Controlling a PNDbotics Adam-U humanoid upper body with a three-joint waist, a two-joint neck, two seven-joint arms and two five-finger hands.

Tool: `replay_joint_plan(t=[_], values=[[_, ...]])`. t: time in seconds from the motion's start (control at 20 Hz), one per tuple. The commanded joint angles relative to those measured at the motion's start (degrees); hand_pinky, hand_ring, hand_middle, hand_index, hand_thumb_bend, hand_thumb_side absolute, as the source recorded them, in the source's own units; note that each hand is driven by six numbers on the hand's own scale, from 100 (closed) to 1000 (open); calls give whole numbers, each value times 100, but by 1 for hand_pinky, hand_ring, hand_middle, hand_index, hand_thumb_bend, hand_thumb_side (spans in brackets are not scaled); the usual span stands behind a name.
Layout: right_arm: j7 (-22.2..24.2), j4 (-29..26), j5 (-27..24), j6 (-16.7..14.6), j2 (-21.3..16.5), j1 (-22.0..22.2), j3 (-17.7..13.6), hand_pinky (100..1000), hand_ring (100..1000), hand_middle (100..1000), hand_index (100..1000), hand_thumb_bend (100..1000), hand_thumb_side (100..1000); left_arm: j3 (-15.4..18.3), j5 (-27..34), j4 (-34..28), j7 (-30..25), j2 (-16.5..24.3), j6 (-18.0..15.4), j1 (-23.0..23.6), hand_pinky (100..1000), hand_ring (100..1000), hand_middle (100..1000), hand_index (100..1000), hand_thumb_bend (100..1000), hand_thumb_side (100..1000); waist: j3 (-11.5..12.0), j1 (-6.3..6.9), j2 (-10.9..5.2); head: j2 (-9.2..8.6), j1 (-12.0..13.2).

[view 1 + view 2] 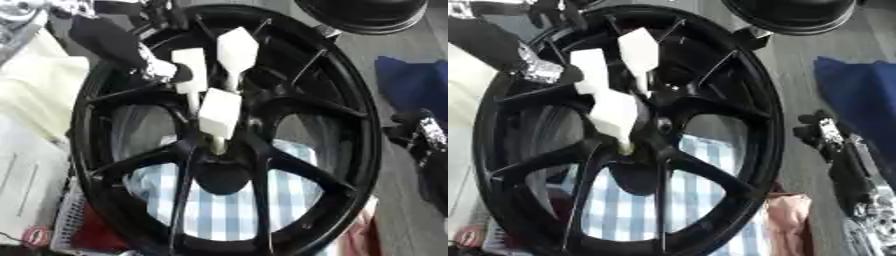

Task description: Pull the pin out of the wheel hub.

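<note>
Black and glossy, the wheel hub (229, 135) filled most of what I could see, its spokes fanning out from a dark centre bore. Three white pins stood around that centre. The nearest pin (219, 116) sat just at twelve o'clock of the bore, its blocky white head tilted over a pale stem that went down into the hub. A second pin (191, 67) stood at about eleven o'clock from it, and a third pin (237, 51) rose farther off toward twelve o'clock, its head no wider than the nearest pin's.

The left hand (160, 69) came in from ten o'clock on a black forearm with a silver wrist, and it lay against the left side of the second pin's head. I could not tell whether its fingers were curled round that head or only touching it.

The right hand (822, 131) showed at three o'clock, outside the rim and well apart from the pins, a dark shape with a silvery strip along it; its fingers I could not make out either.

Through the lower openings between the spokes a blue-and-white checked cloth (232, 205) showed under the wheel.
</note>
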Motion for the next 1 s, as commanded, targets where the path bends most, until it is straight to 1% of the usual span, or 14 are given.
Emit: replay_joint_plan(t=[0.05, 0.1, 0.15, 0.3, 0.4, 0.5, 0.55, 0.6, 0.65, 0.7, 0.75, 0.85, 1.0], values=[[3, -41, 4, -2, -49, -44, -11, 863, 769, 524, 691, 100, 783, -11, -108, 150, -405, -49, 351, -146, 786, 823, 807, 878, 452, 624, -21, 15, -85, -44, 30], [4, -38, 2, -1, -42, -50, -8, 864, 769, 524, 691, 100, 786, -31, -139, 217, -413, -86, 338, -146, 785, 821, 805, 875, 458, 603, -29, 15, -76, -48, 37], [4, -34, 1, -1, -35, -54, -6, 864, 769, 524, 691, 100, 789, -49, -163, 280, -422, -119, 321, -146, 783, 820, 804, 874, 455, 619, -37, 15, -68, -52, 44], [-4, -25, 1, 1, -18, -55, -8, 864, 769, 524, 691, 100, 793, -90, -197, 408, -461, -180, 250, -133, 769, 803, 784, 858, 454, 613, -62, 13, -49, -54, 51], [-13, -21, 2, 2, -9, -57, -12, 864, 769, 524, 691, 100, 795, -96, -176, 439, -485, -209, 215, -135, 758, 781, 760, 844, 442, 591, -71, 13, -41, -50, 57], [-15, -16, -1, 4, 0, -64, -8, 864, 769, 524, 691, 100, 797, -97, -143, 448, -488, -236, 206, -146, 742, 746, 716, 813, 423, 573, -74, 10, -35, -54, 62], [-15, -13, -1, 5, 4, -67, -6, 864, 769, 524, 691, 100, 799, -94, -120, 448, -474, -248, 214, -151, 721, 715, 678, 788, 362, 546, -76, 8, -33, -54, 62], [-15, -10, -1, 7, 8, -68, -4, 864, 769, 524, 691, 100, 801, -85, -85, 443, -435, -260, 235, -155, 712, 702, 662, 775, 336, 534, -79, 6, -32, -51, 64], [-17, -4, -2, 9, 13, -67, -3, 864, 769, 524, 691, 100, 805, -77, -42, 438, -383, -266, 267, -156, 692, 674, 627, 748, 288, 510, -82, 3, -31, -49, 67], [-22, 4, -2, 12, 19, -64, -3, 864, 769, 524, 691, 100, 807, -66, 7, 430, -318, -268, 308, -156, 683, 662, 616, 738, 266, 503, -84, 1, -30, -51, 69], [-27, 13, -1, 16, 25, -59, -2, 864, 769, 524, 691, 100, 818, -49, 68, 416, -239, -270, 353, -157, 654, 626, 577, 704, 166, 460, -86, -1, -30, -51, 72], [-41, 42, 5, 34, 44, -49, 1, 865, 770, 525, 691, 100, 833, -4, 256, 362, -31, -266, 456, -158, 631, 603, 543, 674, 100, 439, -88, -3, -29, -49, 73], [-61, 77, 19, 63, 63, -36, 4, 865, 770, 525, 691, 100, 846, 81, 587, 235, 316, -227, 586, -162, 603, 572, 503, 632, 100, 405, -85, -1, -28, -45, 74]])
